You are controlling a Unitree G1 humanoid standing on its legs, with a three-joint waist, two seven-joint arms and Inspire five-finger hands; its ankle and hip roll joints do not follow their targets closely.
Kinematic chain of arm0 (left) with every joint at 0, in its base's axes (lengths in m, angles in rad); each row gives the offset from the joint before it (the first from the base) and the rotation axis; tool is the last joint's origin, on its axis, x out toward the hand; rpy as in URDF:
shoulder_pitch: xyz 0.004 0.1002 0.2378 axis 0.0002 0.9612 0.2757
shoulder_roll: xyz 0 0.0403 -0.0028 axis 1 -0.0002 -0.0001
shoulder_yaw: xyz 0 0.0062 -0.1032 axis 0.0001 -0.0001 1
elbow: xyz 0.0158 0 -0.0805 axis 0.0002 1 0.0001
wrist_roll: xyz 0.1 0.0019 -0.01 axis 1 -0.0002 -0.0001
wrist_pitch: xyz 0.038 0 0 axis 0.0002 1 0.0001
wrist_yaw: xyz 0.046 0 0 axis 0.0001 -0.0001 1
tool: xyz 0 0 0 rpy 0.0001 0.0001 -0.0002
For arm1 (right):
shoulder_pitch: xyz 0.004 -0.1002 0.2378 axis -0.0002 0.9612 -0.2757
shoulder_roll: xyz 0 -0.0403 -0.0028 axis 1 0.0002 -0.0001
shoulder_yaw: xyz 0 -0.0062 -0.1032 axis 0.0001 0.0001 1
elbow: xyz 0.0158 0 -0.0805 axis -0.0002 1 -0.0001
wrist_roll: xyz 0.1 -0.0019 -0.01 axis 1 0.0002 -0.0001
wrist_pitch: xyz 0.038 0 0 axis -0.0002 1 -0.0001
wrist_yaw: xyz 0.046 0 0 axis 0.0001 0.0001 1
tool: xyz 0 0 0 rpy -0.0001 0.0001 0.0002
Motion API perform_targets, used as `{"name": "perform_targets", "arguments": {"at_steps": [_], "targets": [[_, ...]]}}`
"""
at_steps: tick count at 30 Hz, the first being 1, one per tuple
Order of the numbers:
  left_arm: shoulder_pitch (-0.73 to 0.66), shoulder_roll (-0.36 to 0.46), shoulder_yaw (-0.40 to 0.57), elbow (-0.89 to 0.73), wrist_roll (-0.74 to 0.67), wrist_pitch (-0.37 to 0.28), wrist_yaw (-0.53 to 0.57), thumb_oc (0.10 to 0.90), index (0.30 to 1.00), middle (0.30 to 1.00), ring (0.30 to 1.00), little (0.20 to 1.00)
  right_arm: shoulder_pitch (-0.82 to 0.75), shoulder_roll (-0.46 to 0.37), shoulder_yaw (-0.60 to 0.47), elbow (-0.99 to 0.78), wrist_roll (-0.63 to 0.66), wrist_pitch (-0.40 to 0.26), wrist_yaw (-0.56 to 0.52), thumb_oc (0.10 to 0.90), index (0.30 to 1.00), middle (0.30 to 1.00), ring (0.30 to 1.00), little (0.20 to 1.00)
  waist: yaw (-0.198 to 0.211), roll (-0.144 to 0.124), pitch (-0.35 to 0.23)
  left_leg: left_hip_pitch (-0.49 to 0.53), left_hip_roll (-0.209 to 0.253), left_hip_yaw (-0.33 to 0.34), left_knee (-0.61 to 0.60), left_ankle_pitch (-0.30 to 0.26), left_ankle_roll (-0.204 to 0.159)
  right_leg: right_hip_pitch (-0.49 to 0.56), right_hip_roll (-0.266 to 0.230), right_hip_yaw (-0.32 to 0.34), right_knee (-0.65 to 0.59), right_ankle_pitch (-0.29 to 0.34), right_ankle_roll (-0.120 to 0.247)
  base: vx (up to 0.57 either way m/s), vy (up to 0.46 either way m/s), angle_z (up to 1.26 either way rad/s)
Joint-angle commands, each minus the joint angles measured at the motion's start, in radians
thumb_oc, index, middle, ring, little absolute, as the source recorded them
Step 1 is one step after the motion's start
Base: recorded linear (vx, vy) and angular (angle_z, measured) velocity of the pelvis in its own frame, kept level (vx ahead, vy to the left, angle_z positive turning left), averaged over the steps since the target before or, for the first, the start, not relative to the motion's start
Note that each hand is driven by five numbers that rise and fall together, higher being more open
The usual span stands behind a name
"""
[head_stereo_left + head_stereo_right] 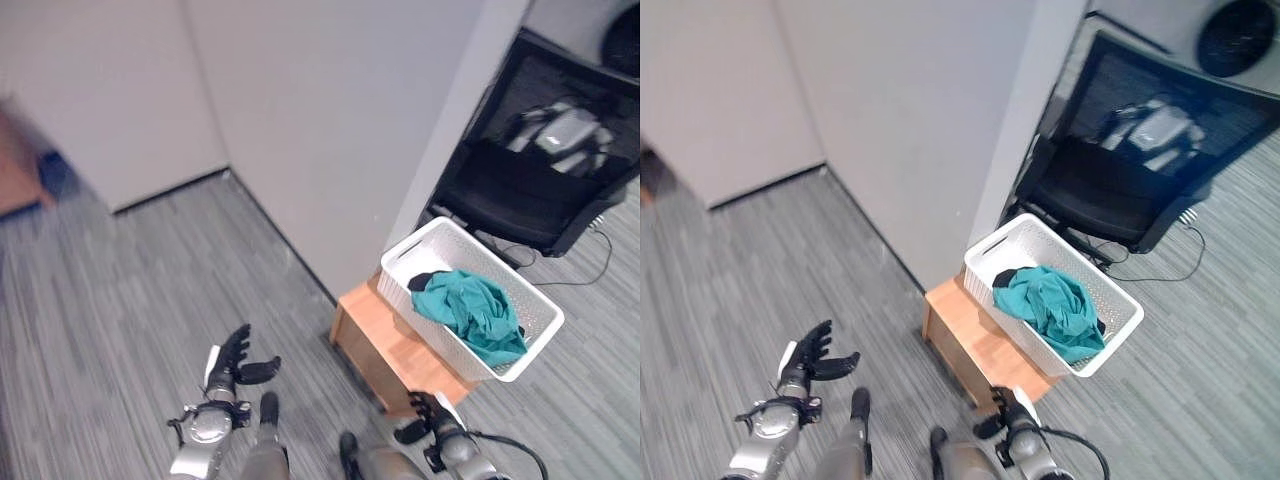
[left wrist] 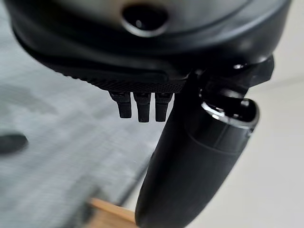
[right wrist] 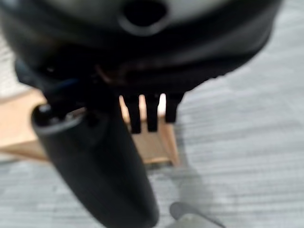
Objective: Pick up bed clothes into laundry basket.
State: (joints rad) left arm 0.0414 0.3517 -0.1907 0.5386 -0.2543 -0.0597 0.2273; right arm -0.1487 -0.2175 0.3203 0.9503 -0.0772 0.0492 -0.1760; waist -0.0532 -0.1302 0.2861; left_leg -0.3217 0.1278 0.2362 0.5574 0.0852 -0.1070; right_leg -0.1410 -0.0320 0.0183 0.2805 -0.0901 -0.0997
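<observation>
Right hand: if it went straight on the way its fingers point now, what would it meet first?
Probably the low wooden stand. In its wrist view, the right hand, fingers open, points at the stand's end, with grey floor beside. The white laundry basket holding the teal cloth sits above that line. Depth is unclear.

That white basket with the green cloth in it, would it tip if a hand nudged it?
Possibly: the white basket overhangs the low wooden stand, so a push could slide it off. Its latticed walls look like light plastic. The teal cloth lies crumpled, so it would likely flop and add little weight.
</observation>
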Motion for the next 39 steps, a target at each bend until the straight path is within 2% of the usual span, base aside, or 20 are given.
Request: {"name": "perform_targets", "arguments": {"at_steps": [1, 3, 4, 5, 9, 10, 11, 16, 17, 19, 22, 25, 27, 28, 29, 31, 33, 34, 36, 39], "targets": [[-0.021, -0.064, 0.005, -0.113, 0.015, -0.082, -0.033, 0.8, 0.9, 0.9, 0.9, 0.9, 0.012, -0.106, -0.034, -0.011, -0.008, -0.023, -0.018, 0.8, 0.9, 0.9, 0.9, 0.9, -0.086, 0.059, -0.131, 0.36, 0.011, 0.064, 0.097, -0.122, -0.028, 0.135, -0.017, -0.124, -0.297, 0.052, 0.099, -0.14, -0.298, 0.34], [-0.027, -0.066, 0.006, -0.101, 0.035, -0.07, -0.03, 0.8, 0.9, 0.9, 0.9, 0.9, 0.064, -0.079, -0.045, -0.004, -0.014, -0.016, -0.009, 0.8, 0.9, 0.9, 0.9, 0.9, -0.138, 0.081, -0.145, 0.45, 0.026, 0.109, 0.1, -0.115, -0.056, 0.127, 0.002, -0.225, -0.286, 0.041, 0.084, -0.18, -0.184, 1.66], [-0.037, -0.063, 0.005, -0.09, 0.05, -0.062, -0.023, 0.8, 0.9, 0.9, 0.9, 0.9, 0.068, -0.075, -0.05, -0.008, -0.017, -0.014, -0.007, 0.8, 0.9, 0.9, 0.9, 0.9, -0.157, 0.097, -0.154, 0.5, 0.025, 0.138, 0.016, -0.124, -0.056, 0.1, 0.008, -0.278, -0.277, 0.043, 0.081, -0.35, -0.037, 1.99], [-0.039, -0.078, 0.0, -0.08, 0.085, -0.046, -0.042, 0.8, 0.9, 0.9, 0.9, 0.9, 0.076, -0.081, -0.066, -0.019, -0.013, -0.013, -0.002, 0.8, 0.9, 0.9, 0.9, 0.9, -0.183, 0.142, -0.155, 0.597, -0.002, 0.14, -0.237, -0.269, -0.011, 0.058, 0.003, -0.381, -0.247, 0.053, 0.098, -0.3, 0.015, 1.5], [-0.036, -0.079, -0.004, -0.085, 0.081, -0.046, -0.043, 0.8, 0.9, 0.9, 0.9, 0.9, 0.083, -0.078, -0.081, -0.035, -0.011, -0.016, -0.001, 0.8, 0.9, 0.9, 0.9, 0.9, -0.196, 0.135, -0.14, 0.605, -0.063, 0.058, -0.451, -0.325, 0.053, -0.062, -0.07, -0.426, -0.145, 0.119, 0.158, -0.36, 0.097, 1.85], [-0.042, -0.068, -0.005, -0.085, 0.091, -0.048, -0.034, 0.8, 0.9, 0.9, 0.9, 0.9, 0.09, -0.059, -0.098, -0.05, 0.008, -0.02, 0.003, 0.8, 0.9, 0.9, 0.9, 0.9, -0.224, 0.105, -0.089, 0.565, -0.077, -0.033, -0.555, -0.257, 0.075, -0.206, -0.073, -0.239, 0.013, 0.24, 0.304, -0.6, -0.014, 1.53], [-0.038, -0.068, -0.003, -0.08, 0.089, -0.049, -0.031, 0.8, 0.9, 0.9, 0.9, 0.9, 0.092, -0.05, -0.101, -0.03, 0.011, -0.018, 0.004, 0.8, 0.9, 0.9, 0.9, 0.9, -0.217, 0.108, -0.072, 0.55, -0.07, -0.052, -0.597, -0.228, 0.072, -0.208, -0.045, -0.136, 0.038, 0.237, 0.332, -0.78, -0.065, 1.98], [0.027, -0.046, 0.013, -0.031, 0.083, -0.029, -0.044, 0.8, 0.9, 0.9, 0.9, 0.9, 0.132, -0.001, -0.108, 0.113, 0.044, -0.013, 0.012, 0.8, 0.9, 0.9, 0.9, 0.9, -0.154, 0.136, -0.061, 0.44, -0.033, -0.227, -0.63, -0.136, 0.051, -0.025, -0.041, 0.216, 0.096, 0.097, 0.287, -0.32, -0.189, 1.67], [0.035, -0.042, 0.021, 0.01, 0.072, -0.018, -0.048, 0.8, 0.9, 0.9, 0.9, 0.9, 0.112, -0.004, -0.092, 0.136, 0.039, -0.008, 0.013, 0.8, 0.9, 0.9, 0.9, 0.9, -0.11, 0.133, -0.074, 0.395, -0.021, -0.254, -0.622, -0.11, 0.038, 0.057, -0.058, 0.252, 0.01, 0.022, 0.258, -0.12, -0.215, 1.4], [0.04, -0.031, 0.043, 0.024, 0.059, -0.016, -0.04, 0.8, 0.9, 0.9, 0.9, 0.9, 0.104, -0.006, -0.082, 0.107, 0.049, -0.015, 0.013, 0.8, 0.9, 0.9, 0.9, 0.9, -0.091, 0.117, -0.078, 0.371, -0.026, -0.271, -0.618, -0.094, 0.039, 0.124, -0.048, 0.26, -0.102, -0.029, 0.235, -0.09, -0.227, 1.14], [0.037, -0.04, 0.079, 0.073, 0.018, -0.022, -0.03, 0.8, 0.9, 0.9, 0.9, 0.9, 0.054, -0.02, -0.041, 0.067, 0.043, -0.016, 0.023, 0.8, 0.9, 0.9, 0.9, 0.9, -0.03, 0.117, -0.098, 0.303, -0.008, -0.287, -0.625, -0.039, 0.012, 0.194, -0.063, 0.203, -0.296, -0.009, 0.223, -0.14, -0.306, 0.56], [0.024, -0.06, 0.105, 0.115, -0.058, -0.041, -0.022, 0.8, 0.9, 0.9, 0.9, 0.9, 0.009, -0.061, -0.008, 0.01, 0.038, -0.021, 0.031, 0.8, 0.9, 0.9, 0.9, 0.9, 0.023, 0.119, -0.075, 0.225, 0.005, -0.315, -0.624, 0.021, -0.018, 0.214, -0.059, 0.126, -0.361, 0.006, 0.202, -0.26, -0.234, 0.56], [0.007, -0.068, 0.108, 0.149, -0.063, -0.045, -0.014, 0.8, 0.9, 0.9, 0.9, 0.9, 0.0, -0.075, -0.013, 0.003, 0.049, -0.022, 0.032, 0.8, 0.9, 0.9, 0.9, 0.9, 0.015, 0.114, -0.061, 0.21, 0.006, -0.263, -0.612, 0.017, -0.011, 0.211, -0.068, 0.078, -0.366, 0.008, 0.201, -0.32, -0.134, 1.02], [-0.01, -0.074, 0.11, 0.224, -0.039, -0.035, -0.022, 0.8, 0.9, 0.9, 0.9, 0.9, 0.004, -0.076, -0.033, 0.006, 0.069, -0.017, 0.033, 0.8, 0.9, 0.9, 0.9, 0.9, -0.012, 0.1, -0.058, 0.232, 0.049, -0.035, -0.503, -0.04, -0.003, 0.18, -0.088, -0.033, -0.359, 0.026, 0.206, -0.31, -0.098, 1.06], [-0.012, -0.074, 0.11, 0.224, -0.039, -0.035, -0.022, 0.8, 0.9, 0.9, 0.9, 0.9, 0.003, -0.076, -0.034, 0.006, 0.069, -0.017, 0.033, 0.8, 0.9, 0.9, 0.9, 0.9, -0.012, 0.101, -0.059, 0.226, 0.051, -0.036, -0.501, -0.039, -0.003, 0.176, -0.087, -0.032, -0.36, 0.029, 0.206, -0.53, -0.203, 1.82], [-0.011, -0.082, 0.103, 0.37, -0.008, -0.012, -0.046, 0.8, 0.9, 0.9, 0.9, 0.9, 0.013, -0.063, -0.057, 0.024, 0.11, -0.017, 0.034, 0.8, 0.9, 0.9, 0.9, 0.9, -0.047, 0.093, -0.068, 0.282, 0.081, 0.103, -0.333, -0.125, -0.004, 0.16, -0.113, -0.17, -0.351, 0.049, 0.185, -0.39, -0.163, 1.79], [-0.009, -0.082, 0.104, 0.408, 0.003, -0.006, -0.056, 0.8, 0.9, 0.9, 0.9, 0.9, 0.018, -0.061, -0.066, 0.037, 0.119, -0.015, 0.036, 0.8, 0.9, 0.9, 0.9, 0.9, -0.063, 0.1, -0.075, 0.318, 0.091, 0.137, -0.314, -0.143, -0.006, 0.159, -0.118, -0.218, -0.348, 0.054, 0.182, -0.21, -0.046, 1.18], [-0.007, -0.086, 0.111, 0.463, 0.011, 0.007, -0.076, 0.8, 0.9, 0.9, 0.9, 0.9, 0.031, -0.06, -0.091, 0.038, 0.152, -0.02, 0.039, 0.8, 0.9, 0.9, 0.9, 0.9, -0.097, 0.116, -0.1, 0.397, 0.109, 0.224, -0.32, -0.164, -0.012, 0.15, -0.136, -0.316, -0.339, 0.06, 0.175, -0.19, 0.009, 1.35], [-0.013, -0.092, 0.11, 0.483, 0.007, 0.016, -0.092, 0.8, 0.9, 0.9, 0.9, 0.9, 0.039, -0.067, -0.122, 0.04, 0.182, -0.027, 0.037, 0.8, 0.9, 0.9, 0.9, 0.9, -0.119, 0.136, -0.124, 0.453, 0.104, 0.247, -0.383, -0.192, -0.021, 0.166, -0.146, -0.378, -0.325, 0.052, 0.184, -0.08, 0.078, 1.31], [-0.026, -0.102, 0.129, 0.506, -0.035, 0.024, -0.11, 0.8, 0.9, 0.9, 0.9, 0.9, 0.04, -0.08, -0.16, 0.055, 0.204, -0.03, 0.041, 0.8, 0.9, 0.9, 0.9, 0.9, -0.122, 0.151, -0.139, 0.478, 0.073, 0.209, -0.531, -0.171, -0.003, 0.148, -0.169, -0.433, -0.245, 0.069, 0.199, -0.1, 0.11, 2.35]]}}
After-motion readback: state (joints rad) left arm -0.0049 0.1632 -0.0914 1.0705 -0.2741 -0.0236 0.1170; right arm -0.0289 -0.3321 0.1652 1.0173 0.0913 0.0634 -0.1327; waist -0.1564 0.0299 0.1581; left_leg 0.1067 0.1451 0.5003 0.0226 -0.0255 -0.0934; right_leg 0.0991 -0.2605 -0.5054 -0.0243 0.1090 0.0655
